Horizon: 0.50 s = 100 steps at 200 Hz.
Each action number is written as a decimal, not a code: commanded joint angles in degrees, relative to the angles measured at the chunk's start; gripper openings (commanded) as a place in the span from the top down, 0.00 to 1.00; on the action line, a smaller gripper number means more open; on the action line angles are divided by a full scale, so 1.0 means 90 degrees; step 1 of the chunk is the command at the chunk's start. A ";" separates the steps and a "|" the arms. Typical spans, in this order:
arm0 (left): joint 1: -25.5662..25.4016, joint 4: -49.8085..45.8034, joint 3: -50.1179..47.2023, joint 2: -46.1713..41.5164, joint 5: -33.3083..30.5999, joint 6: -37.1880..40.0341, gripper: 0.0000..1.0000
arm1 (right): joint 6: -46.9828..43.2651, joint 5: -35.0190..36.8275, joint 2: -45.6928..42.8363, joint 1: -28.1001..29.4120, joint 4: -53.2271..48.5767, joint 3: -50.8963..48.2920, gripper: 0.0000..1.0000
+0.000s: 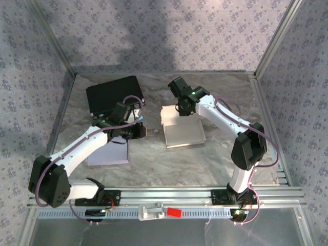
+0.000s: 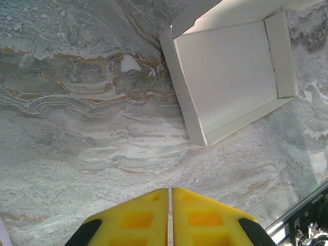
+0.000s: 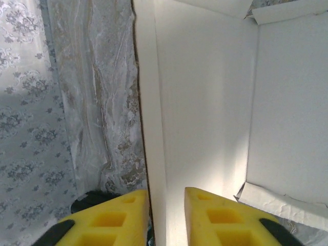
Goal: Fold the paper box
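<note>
The white paper box lies open like a shallow tray in the middle of the marble table, its back wall raised. My right gripper is at that back wall. In the right wrist view its yellow fingers stand apart on either side of the upright wall; the left finger is against the wall and the right finger is clear of it, so the right gripper is open. My left gripper hovers left of the box. Seen from its wrist, the left gripper is shut on nothing, with the box ahead to the right.
A flat black sheet lies at the back left. A lavender sheet lies under the left arm. Patterned walls enclose the table on three sides. An aluminium rail runs along the near edge, with a red tag below it.
</note>
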 commanded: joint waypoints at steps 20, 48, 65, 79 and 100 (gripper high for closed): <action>0.0038 0.0190 0.0421 0.0345 -0.0024 0.0205 0.91 | -0.0089 -0.0048 -0.0571 -0.0314 0.0206 -0.0288 0.63; -0.0020 0.0118 0.0826 0.0632 -0.0054 0.0471 0.89 | -0.2647 -0.0051 -0.1174 -0.0650 0.0256 -0.0292 0.58; -0.0108 0.0098 0.1128 0.0843 -0.0113 0.0655 0.87 | -0.5172 -0.0227 -0.1744 -0.0979 0.0537 -0.0433 0.58; -0.0280 0.0096 0.1351 0.0981 -0.0330 0.0841 0.83 | -0.7611 -0.0925 -0.2327 -0.1319 0.1293 -0.0919 0.55; -0.0628 0.0168 0.1677 0.1220 -0.0932 0.1179 0.82 | -1.0567 -0.3282 -0.2949 -0.2318 0.1870 -0.1971 0.54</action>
